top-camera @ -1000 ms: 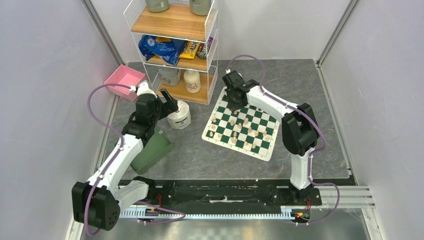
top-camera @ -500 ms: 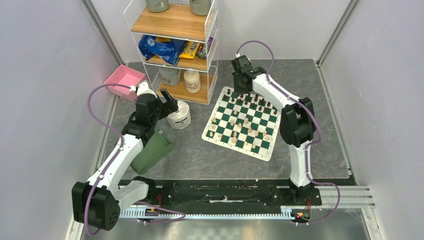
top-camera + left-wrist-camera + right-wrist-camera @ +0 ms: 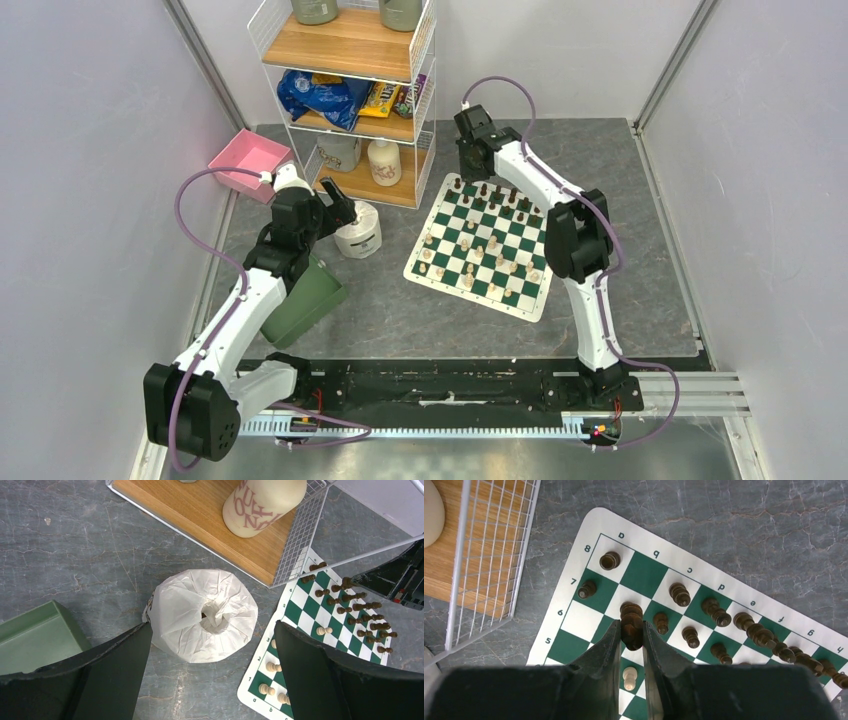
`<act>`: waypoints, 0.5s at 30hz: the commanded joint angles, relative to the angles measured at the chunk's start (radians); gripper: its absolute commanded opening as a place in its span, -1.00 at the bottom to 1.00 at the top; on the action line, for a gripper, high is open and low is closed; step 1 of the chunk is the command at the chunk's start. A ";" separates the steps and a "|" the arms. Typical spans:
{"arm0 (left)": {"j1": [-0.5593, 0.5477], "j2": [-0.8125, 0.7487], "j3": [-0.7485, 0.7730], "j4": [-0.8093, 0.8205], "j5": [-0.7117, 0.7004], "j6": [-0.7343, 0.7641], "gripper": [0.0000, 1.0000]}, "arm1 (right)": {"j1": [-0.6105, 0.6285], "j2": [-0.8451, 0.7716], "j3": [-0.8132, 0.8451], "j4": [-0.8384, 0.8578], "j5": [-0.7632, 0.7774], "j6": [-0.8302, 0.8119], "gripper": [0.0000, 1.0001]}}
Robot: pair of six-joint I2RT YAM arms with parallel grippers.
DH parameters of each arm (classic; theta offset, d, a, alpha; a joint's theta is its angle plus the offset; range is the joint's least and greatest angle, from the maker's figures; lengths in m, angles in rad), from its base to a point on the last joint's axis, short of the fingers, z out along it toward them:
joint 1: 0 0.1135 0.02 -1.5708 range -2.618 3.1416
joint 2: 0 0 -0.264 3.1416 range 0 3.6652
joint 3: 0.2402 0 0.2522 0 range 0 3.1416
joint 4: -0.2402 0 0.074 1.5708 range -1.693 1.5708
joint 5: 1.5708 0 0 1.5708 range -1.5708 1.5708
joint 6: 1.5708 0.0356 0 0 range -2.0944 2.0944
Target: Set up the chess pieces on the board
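Nips a tall dark brown piece (image 3: 631, 622) upright in the right gripper (image 3: 631, 632), jaws drawn narrow on its stem, above the squares near the a-b corner of the board (image 3: 589, 530), close beside the wire shelf (image 3: 489, 540). Grips from above at a slant, seemingly so as to lower the piece between close neighbours without toppling them. Leaves the green b8 square bare in the back rank, a likely berth, though not a certain one. Shows the other dark pieces (image 3: 500, 195) ranged along the two far rows, mostly in order, and the cream pieces (image 3: 492, 245) scattered loose across the middle and near squares, not yet in rank. Holds the left gripper (image 3: 211, 630) well off the board, jaws spread wide and carrying nothing, hovering over a wrapped toilet roll (image 3: 190, 595) on the table (image 3: 400, 320), apparently parked clear of the working arm. Finds nothing showing inside the pink bin (image 3: 248, 158) by the left wall; hides much of the green bin (image 3: 305, 300) under the left arm, with no contents visible in the corner on view. Stocks the shelf with a cream lettered bottle (image 3: 262, 502) on the bottom board, a blue bag (image 3: 322, 97) and snack packets (image 3: 385, 97) on the middle one, and two jars (image 3: 315, 10) on top, cut off by the frame.
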 commanded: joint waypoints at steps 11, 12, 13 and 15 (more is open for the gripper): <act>0.009 -0.005 0.007 0.022 -0.025 0.006 0.99 | -0.023 0.120 0.163 -0.035 -0.005 -0.033 -0.54; 0.010 -0.005 0.005 0.024 -0.026 0.007 0.99 | -0.025 0.128 0.174 -0.043 -0.006 -0.034 -0.55; 0.010 -0.004 0.003 0.026 -0.025 0.007 0.99 | -0.026 0.137 0.179 -0.046 -0.007 -0.035 -0.55; 0.010 -0.002 0.001 0.029 -0.026 0.006 0.99 | -0.028 0.150 0.185 -0.046 -0.012 -0.035 -0.55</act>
